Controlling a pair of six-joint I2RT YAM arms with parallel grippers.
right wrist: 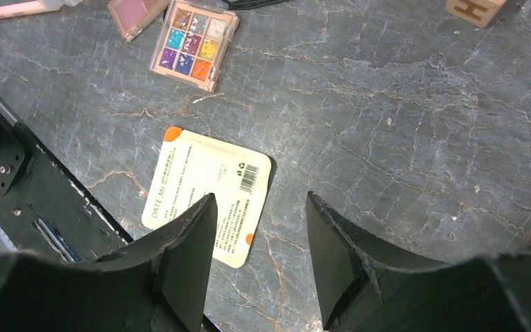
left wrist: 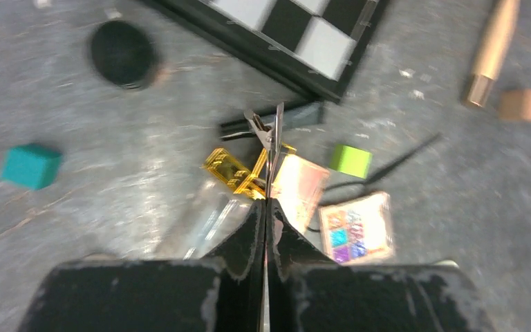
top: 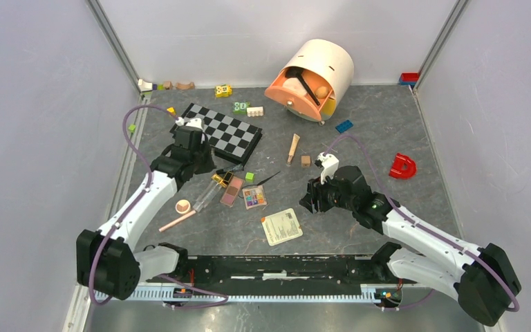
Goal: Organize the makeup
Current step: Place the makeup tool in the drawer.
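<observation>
The left hand (left wrist: 266, 207) was pressed fully shut above the bench (top: 422, 124), near a corner of the chessboard (top: 225, 131). A thin silvery sliver stood out in line with its seam, and whether it was gripped could not be told. The right hand (right wrist: 259, 200) stood partly open and empty, held above a cream sachet (right wrist: 207, 187).

Most of the makeup lay loose between the arms: the multicolour palette (right wrist: 193, 45) beside the pink palette (right wrist: 135, 14), a clear tube (top: 207, 196) with a gold cap, the round peach compact (top: 182, 206) and the pink pencil (top: 178, 221). A peach tube (top: 294, 147) lay farther back.

The left wrist view was blurred. The pink palette and pencil were cut off at the top edge of the right wrist view.
</observation>
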